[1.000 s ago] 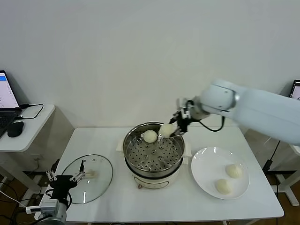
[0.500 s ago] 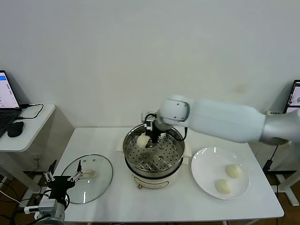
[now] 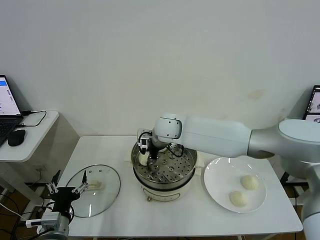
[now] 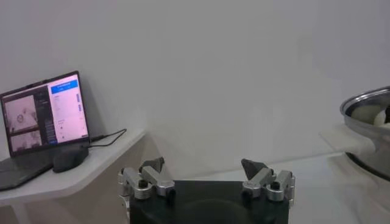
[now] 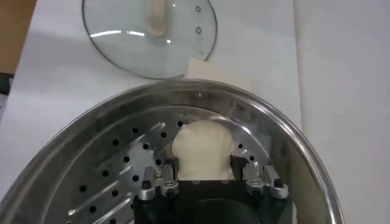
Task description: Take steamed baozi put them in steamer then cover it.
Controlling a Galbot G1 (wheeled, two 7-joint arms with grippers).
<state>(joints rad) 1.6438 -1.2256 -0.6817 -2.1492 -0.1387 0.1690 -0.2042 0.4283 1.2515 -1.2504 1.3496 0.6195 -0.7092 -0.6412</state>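
My right gripper (image 3: 148, 159) reaches down into the steamer (image 3: 186, 169), a shiny steel pot on a cream base. A cream-white baozi (image 5: 202, 143) sits between its fingers on the perforated tray, and both fingers (image 5: 169, 165) are easing off its sides. Two more baozi (image 3: 249, 182) (image 3: 238, 198) lie on the white plate (image 3: 220, 186) to the right. The cover (image 3: 100, 195), a clear glass lid with a cream handle, lies flat on the table left of the steamer. My left gripper (image 3: 66, 190) is held well above the table's front left corner, open and holding nothing.
A side table on the left carries a laptop (image 3: 6, 107) and a mouse (image 3: 16, 137). My right arm stretches across from the right, above the back of the steamer and plate. The steamer's rim (image 4: 365, 103) shows far off in the left wrist view.
My right gripper carried the baozi from the steamer's back right rim across and down to the left side of the tray. The left arm stayed put.
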